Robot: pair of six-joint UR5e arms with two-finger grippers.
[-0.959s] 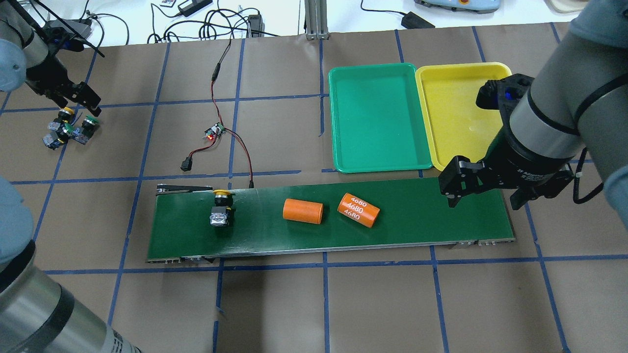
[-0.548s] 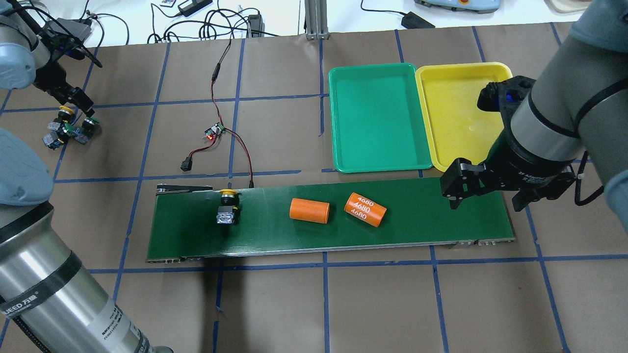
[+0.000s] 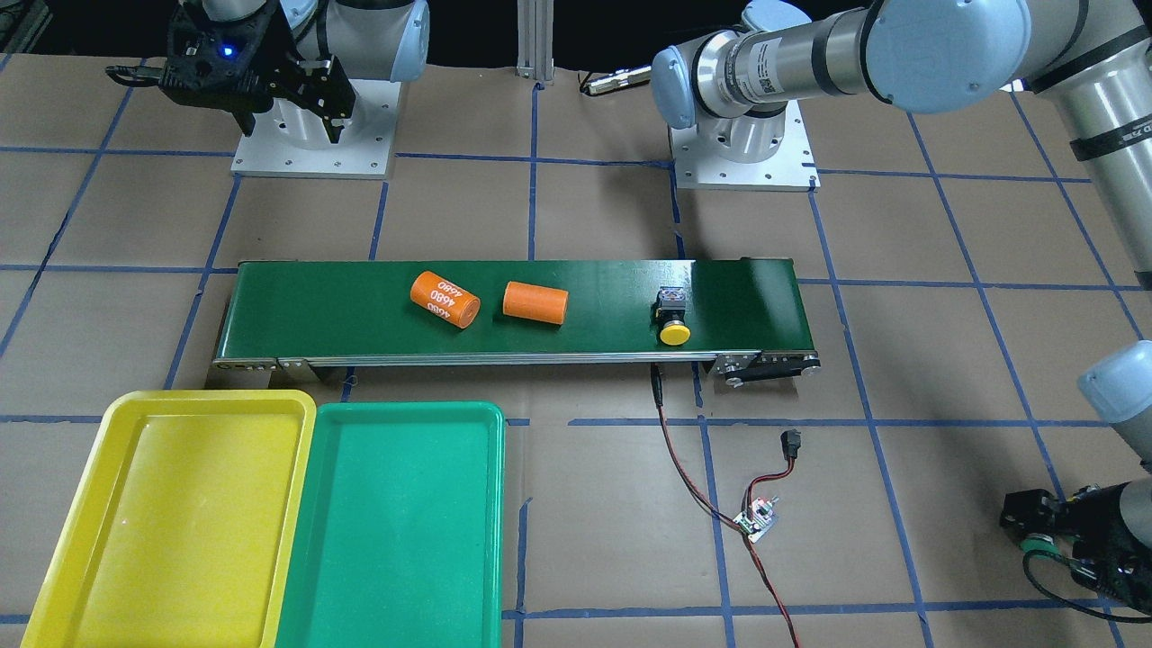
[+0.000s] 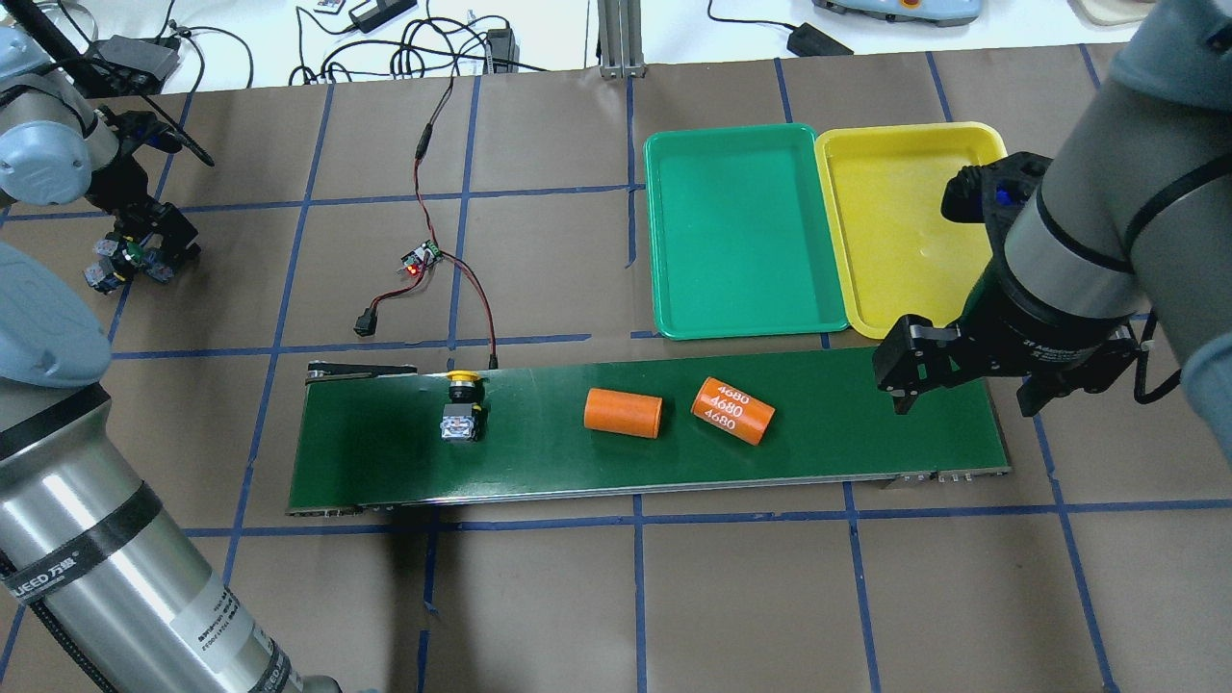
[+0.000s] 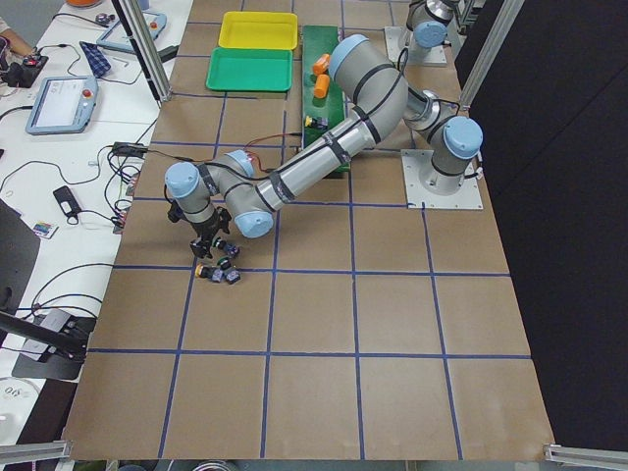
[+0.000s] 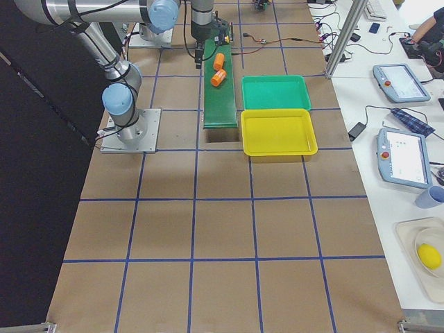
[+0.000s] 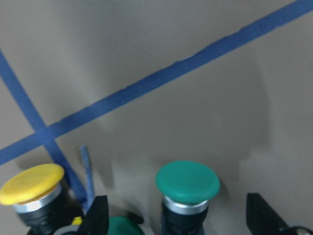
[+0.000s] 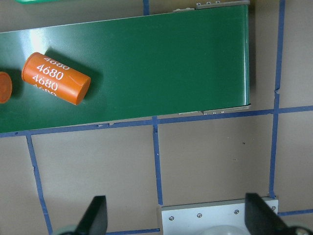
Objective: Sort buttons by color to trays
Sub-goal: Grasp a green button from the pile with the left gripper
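Note:
My left gripper (image 4: 146, 243) is open, low over a cluster of buttons (image 4: 123, 262) at the far left of the table. In the left wrist view its fingers (image 7: 98, 218) straddle a green button (image 7: 187, 182), apart from it. A yellow button (image 7: 32, 183) and a second green cap (image 7: 120, 227) stand beside it. Another yellow button (image 4: 462, 409) lies on the dark-green conveyor belt (image 4: 866, 433). My right gripper (image 4: 967, 390) is open and empty above the belt's right end. The green tray (image 4: 746, 231) and the yellow tray (image 4: 900, 221) are empty.
Two orange cylinders, one plain (image 4: 623, 413) and one printed "4680" (image 4: 732, 411), lie on the belt between the yellow button and my right gripper. A small circuit board (image 4: 421, 258) with red and black wires lies behind the belt's left end.
My left gripper has come down around the button cluster. The yellow button and both cylinders have ridden the belt to the right. My right gripper has shifted slightly right.

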